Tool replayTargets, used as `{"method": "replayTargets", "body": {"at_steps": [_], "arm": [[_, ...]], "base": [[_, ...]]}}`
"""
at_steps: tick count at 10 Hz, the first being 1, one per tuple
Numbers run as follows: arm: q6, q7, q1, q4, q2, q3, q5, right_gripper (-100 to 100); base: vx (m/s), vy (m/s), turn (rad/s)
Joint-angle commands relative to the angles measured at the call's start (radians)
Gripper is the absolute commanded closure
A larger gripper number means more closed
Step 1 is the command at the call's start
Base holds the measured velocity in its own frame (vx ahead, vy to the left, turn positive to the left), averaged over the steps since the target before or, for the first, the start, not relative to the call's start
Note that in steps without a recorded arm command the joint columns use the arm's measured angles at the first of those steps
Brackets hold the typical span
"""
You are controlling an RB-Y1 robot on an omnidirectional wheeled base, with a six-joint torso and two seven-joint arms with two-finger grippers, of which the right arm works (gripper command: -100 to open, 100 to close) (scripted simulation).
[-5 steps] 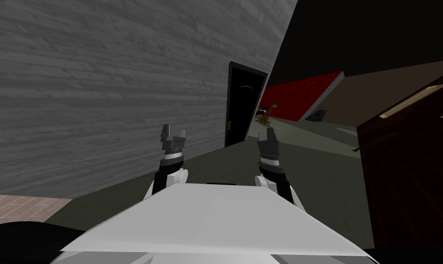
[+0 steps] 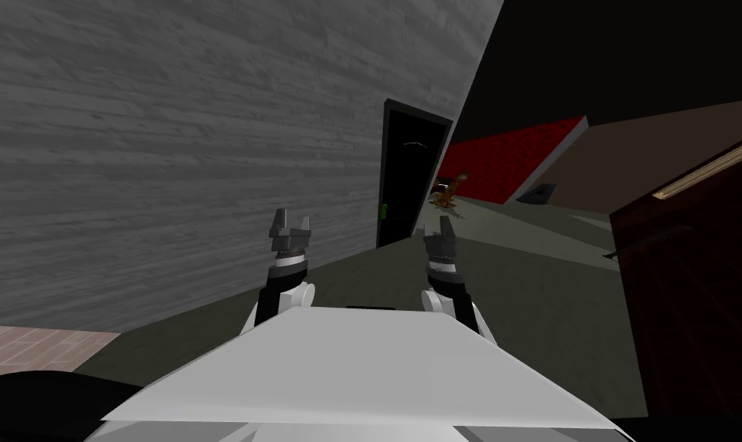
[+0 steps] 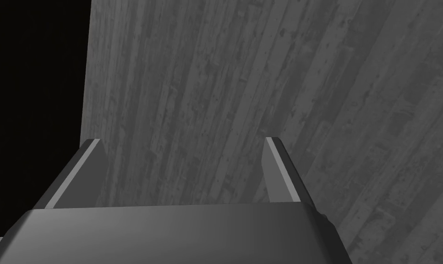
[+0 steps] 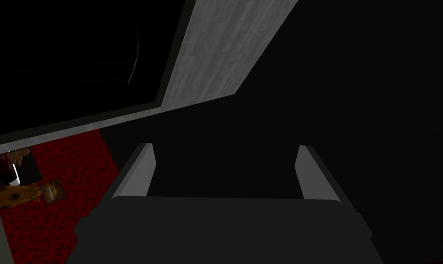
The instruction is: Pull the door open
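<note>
A black door [image 2: 406, 180] in a dark frame is set in the grey plank wall ahead, some way beyond both hands, with a small green handle [image 2: 382, 209] on its left edge. The door's black panel [image 4: 69, 59] also fills a corner of the right wrist view. My left gripper [image 2: 290, 226] is raised in front of the wall, open and holding nothing; its fingers [image 3: 280, 169] frame grey planks. My right gripper [image 2: 440, 230] points toward the door's right side, open and holding nothing, with its fingers [image 4: 309, 172] over a black area.
The grey plank wall [image 2: 169, 138] runs along my left. A dark brown cabinet [image 2: 691, 276] stands close on the right. Past the door are a red wall [image 2: 507, 157] and an orange toy-like object [image 2: 447, 192] on the grey-green floor [image 2: 530, 276].
My right gripper has moved slightly left and down. The view has shifted a little, so the cabinet sits further right. The left arm has not moved.
</note>
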Motion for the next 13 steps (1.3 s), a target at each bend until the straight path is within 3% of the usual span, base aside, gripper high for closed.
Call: {"method": "replayTargets", "body": {"at_steps": [1, 8, 13], "arm": [[-0.006, -0.026, -0.012, 0.030, -0.005, 0.010, -0.015, -100], [-0.003, -0.155, -0.096, 0.166, -0.031, 0.048, -0.089, -100], [-0.001, -0.270, -0.171, 0.289, -0.051, 0.083, -0.156, -100]], "base": [[0.071, -0.031, 0.023], [0.077, -0.034, 0.031], [0.087, -0.051, 0.037]]}}
